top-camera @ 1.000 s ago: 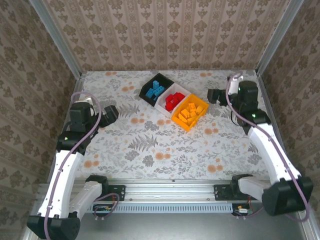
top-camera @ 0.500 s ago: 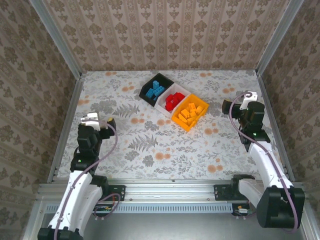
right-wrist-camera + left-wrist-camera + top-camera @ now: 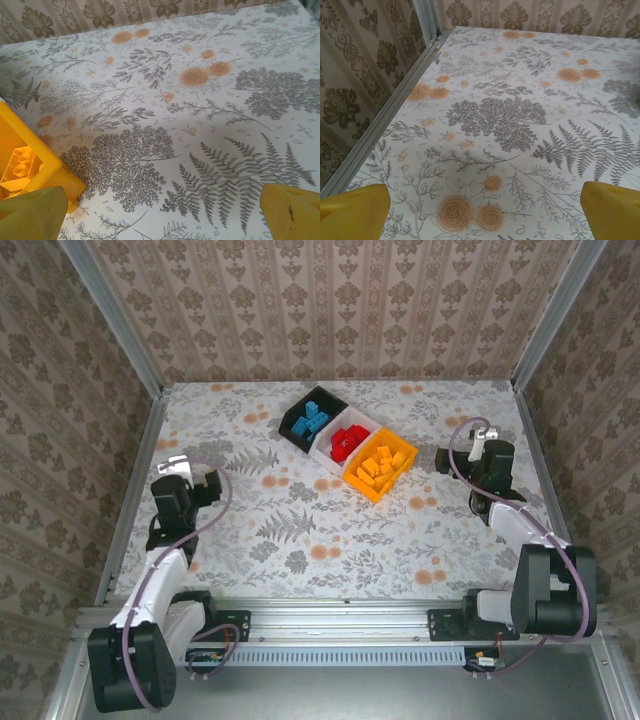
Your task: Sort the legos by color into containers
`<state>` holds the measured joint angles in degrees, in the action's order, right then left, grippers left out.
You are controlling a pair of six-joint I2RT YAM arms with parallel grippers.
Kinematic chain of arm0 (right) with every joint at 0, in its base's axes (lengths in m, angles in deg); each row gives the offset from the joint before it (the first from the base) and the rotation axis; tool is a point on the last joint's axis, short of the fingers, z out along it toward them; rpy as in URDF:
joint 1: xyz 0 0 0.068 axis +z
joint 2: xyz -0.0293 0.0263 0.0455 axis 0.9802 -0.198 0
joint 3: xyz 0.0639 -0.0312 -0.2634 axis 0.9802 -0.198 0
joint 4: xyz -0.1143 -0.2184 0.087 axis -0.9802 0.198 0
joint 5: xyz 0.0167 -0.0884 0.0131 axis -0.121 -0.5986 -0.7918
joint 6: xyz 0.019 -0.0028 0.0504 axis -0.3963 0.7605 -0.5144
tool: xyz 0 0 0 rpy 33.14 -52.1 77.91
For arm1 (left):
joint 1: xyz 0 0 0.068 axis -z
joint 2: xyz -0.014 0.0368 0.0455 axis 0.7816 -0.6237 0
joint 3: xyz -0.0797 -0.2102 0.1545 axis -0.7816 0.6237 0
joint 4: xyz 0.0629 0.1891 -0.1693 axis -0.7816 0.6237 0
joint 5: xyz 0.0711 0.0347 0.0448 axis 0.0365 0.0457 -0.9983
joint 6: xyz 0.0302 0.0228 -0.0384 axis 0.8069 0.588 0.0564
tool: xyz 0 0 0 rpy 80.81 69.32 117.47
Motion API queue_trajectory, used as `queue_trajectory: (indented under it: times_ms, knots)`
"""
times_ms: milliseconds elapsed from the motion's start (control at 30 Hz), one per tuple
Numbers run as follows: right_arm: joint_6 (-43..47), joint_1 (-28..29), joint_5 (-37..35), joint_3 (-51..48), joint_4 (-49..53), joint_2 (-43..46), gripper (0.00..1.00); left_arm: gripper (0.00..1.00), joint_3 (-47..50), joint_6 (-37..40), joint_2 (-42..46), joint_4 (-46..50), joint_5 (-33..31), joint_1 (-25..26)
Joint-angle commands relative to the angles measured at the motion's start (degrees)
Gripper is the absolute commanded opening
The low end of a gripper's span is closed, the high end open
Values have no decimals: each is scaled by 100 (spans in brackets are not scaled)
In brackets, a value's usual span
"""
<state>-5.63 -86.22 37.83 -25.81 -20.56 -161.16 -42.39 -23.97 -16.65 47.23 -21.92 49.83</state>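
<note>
Both folded low, left arm (image 3: pixel 160 570) and right arm (image 3: pixel 515 523) aim left gripper (image 3: pixel 210 484) and right gripper (image 3: pixel 446 458), each spread apart, inward.

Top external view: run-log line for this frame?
status: sorted | blue legos: black bin | red legos: white bin | orange legos: orange bin | left gripper: open, empty | right gripper: open, empty

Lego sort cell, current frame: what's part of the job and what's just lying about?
Job:
- black plastic bin holding blue Lego bricks
- white plastic bin holding red Lego bricks
- orange plastic bin holding orange Lego bricks

Just there:
- floral-print table cover
- patterned wallpaper walls
- aluminium rail at the near edge
</note>
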Motion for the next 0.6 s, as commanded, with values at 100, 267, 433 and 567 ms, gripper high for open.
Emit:
queue_trajectory:
  times_ms: [100, 267, 433, 567]
  knots:
    - [-78, 162, 443, -556, -1902, -693, 100, 100, 163, -232, -720, -1056, 397, -429]
    - [274, 447, 421, -913, -2814, -1042, 100, 100, 244, -52, -1461, -1975, 778, -486]
    - [444, 597, 270, -1008, -2984, -1109, 100, 100, 197, 87, -2369, -2981, 1026, -494]
    - [423, 632, 181, -1199, -3536, -1310, 100, 100, 274, 238, -2982, -3867, 1246, -360]
